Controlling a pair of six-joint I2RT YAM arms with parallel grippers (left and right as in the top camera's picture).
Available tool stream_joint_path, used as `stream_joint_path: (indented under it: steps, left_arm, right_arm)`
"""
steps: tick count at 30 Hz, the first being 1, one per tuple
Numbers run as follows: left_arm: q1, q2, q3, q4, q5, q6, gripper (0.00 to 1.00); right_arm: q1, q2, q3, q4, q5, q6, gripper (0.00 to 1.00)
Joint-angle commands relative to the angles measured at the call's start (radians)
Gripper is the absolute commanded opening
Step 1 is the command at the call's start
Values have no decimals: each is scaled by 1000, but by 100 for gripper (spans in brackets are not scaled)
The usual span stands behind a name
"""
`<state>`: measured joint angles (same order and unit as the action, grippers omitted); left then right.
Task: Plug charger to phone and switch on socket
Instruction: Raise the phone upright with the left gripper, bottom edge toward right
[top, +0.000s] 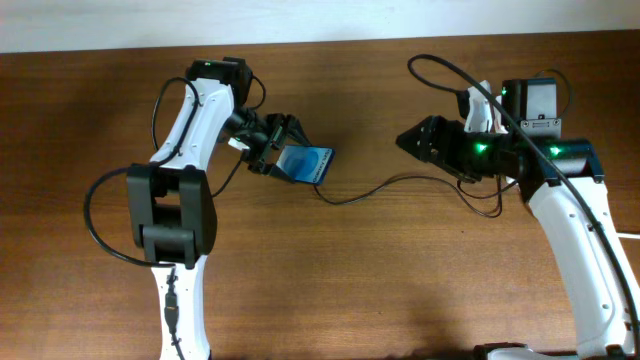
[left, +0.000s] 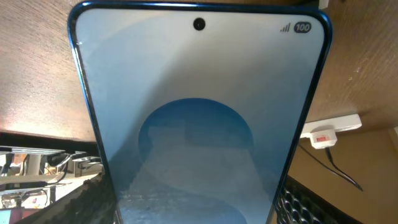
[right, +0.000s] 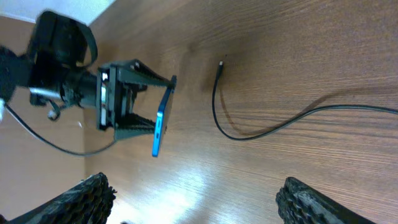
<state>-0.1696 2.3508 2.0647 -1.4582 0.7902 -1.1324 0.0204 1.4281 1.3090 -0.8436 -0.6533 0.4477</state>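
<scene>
Gripping the phone across its long edges, my left claw is clenched on it and holds it tilted above the wooden table. In the left wrist view the lit screen fills the frame. The front camera hole sits at the phone's end nearest the claw, so I judge the charging port to be at the free end, though I cannot see it.

My right claw is released and carries nothing; its wrist view shows the two fingers spread wide with only table between them. It hangs well apart from the phone, facing it.

The charger lies slack on the table between the phone and the right claw. Its connector tip is near the phone's free end but not touching it. The socket, with its red switch, lies well apart from the phone, past the screen's edge in the left wrist view.

I read the step in hand as the plugging, not yet begun. Next I need to drop the right claw onto the cable just behind the tip, pinch it, and line it up with the port. Plugging in may call for turning the phone first. The switch comes after.
</scene>
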Motion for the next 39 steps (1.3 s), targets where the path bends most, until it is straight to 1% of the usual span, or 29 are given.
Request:
stream_joint_path:
  steps: [1,6,7,8,10,14,16,18,20,39]
  left_arm:
    - [-12,2,18,-5,42,-34,0]
    - [-14,2,18,-5,46,-34,0]
    - [-14,2,18,-6,68,-29,0]
    - [-18,2,18,-6,108,-17,0]
    - [-15,2,18,-24,283,58,0]
    - [-16,2,18,-47,520,140,0]
    - [-18,2,18,-47,583,140,0]
    - [-17,2,18,-47,604,146,0]
    - [-18,2,18,-47,681,170,0]
    - [-18,2,18,-47,692,169,0]
  right_arm:
    - [8,3,19,3,-9,67,89]
    - [8,3,19,3,-9,67,89]
    - [8,3,19,2,-9,66,89]
    - [8,3,19,-1,-8,66,89]
    - [8,3,19,-6,10,66,89]
    - [6,3,19,-8,23,66,89]
    - [6,3,19,-23,38,62,89]
    - [6,3,19,-32,44,62,89]
    - [6,3,19,-45,63,60,89]
    - [6,3,19,-69,63,58,90]
